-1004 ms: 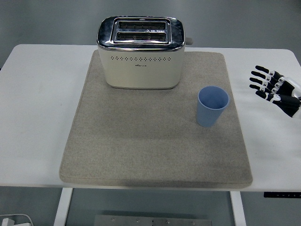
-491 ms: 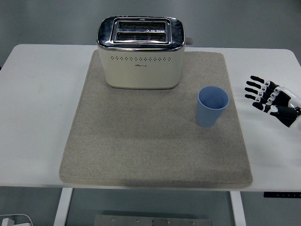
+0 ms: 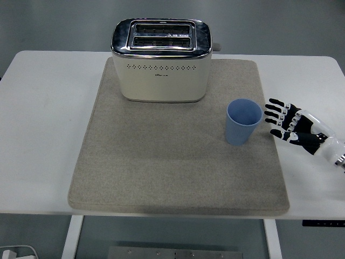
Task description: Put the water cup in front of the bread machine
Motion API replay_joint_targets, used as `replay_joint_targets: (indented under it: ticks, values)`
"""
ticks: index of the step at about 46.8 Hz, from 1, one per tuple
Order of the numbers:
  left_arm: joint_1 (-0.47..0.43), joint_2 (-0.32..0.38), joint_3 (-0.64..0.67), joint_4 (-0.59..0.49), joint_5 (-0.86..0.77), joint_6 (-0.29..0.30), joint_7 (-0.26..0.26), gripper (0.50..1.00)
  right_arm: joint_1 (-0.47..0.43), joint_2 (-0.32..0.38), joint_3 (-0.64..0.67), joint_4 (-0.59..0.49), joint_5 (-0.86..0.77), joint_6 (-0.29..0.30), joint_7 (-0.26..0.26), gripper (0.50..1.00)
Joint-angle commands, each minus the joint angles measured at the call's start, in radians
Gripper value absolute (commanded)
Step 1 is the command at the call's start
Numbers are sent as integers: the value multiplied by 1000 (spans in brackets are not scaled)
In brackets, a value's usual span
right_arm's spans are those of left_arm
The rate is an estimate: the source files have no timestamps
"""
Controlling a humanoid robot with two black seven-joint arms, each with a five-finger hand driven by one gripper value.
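Reaching right hand (image 3: pixel 295 125), fingers apart, near blue cup (image 3: pixel 243 121) on mat (image 3: pixel 161 167); toaster (image 3: pixel 160 62) behind

A white table (image 3: pixel 48 124) on white legs stands on a grey floor (image 3: pixel 280 27).

The robot's black five-fingered right hand (image 3: pixel 294 125) enters from the right edge of the frame, at mid-height. Its fingers (image 3: pixel 276 110) are spread and extended, pointing toward the left of the frame, holding nothing. A pale wrist section trails behind toward the lower right. The left arm is out of frame.
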Motion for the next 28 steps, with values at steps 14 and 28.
replay_joint_targets:
  ticks: [14, 28]
  values:
    - [0, 0, 0, 0, 0, 0, -1, 1000, -19, 5, -5, 73, 0, -39, 0, 915]
    - [0, 0, 0, -2, 2, 0, 1, 1000, -22, 49, -12, 84, 0, -78, 0, 915]
